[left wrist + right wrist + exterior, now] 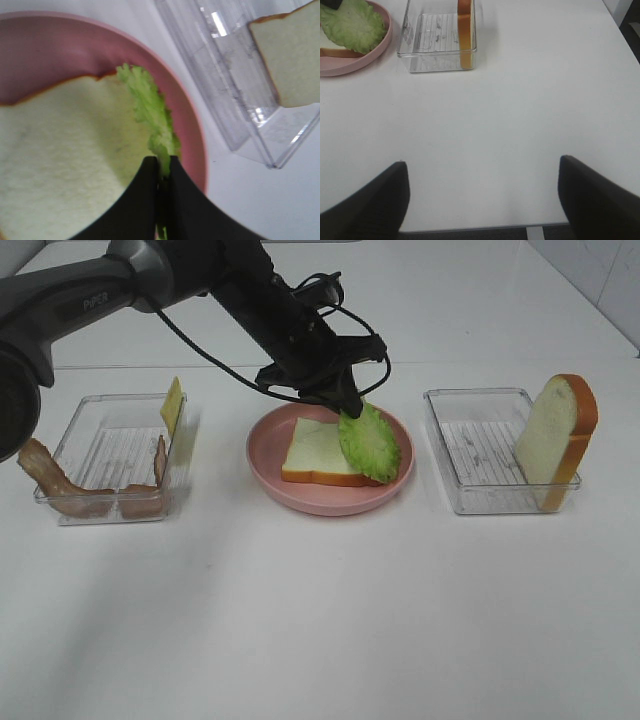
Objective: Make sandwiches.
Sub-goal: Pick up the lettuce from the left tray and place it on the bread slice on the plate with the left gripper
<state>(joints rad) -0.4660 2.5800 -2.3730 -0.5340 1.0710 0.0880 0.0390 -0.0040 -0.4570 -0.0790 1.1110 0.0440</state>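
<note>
- Over the round pink plate (330,502), the left end effector (350,405) is clamped shut on the green lettuce leaf (370,445), which leans half across the white bread slice with orange-brown crust (312,450).
- The leaf wants centring on the slice before release.
- The clear plastic tray (470,495) stands near the plate on the leaf's side, so lifting clear is the safest way out.
- The right end effector (482,165) is wide open and empty, well apart.

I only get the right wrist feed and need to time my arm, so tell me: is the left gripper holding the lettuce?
Observer: Yes, the left gripper is shut on the edge of the lettuce.
Operator: Which fillings are waiting?
Observer: One bacon strip hangs over the outer rim of the left tray.
Operator: Any cheese?
Observer: One cheese square leans upright in that tray's far corner, on the plate side.
</note>
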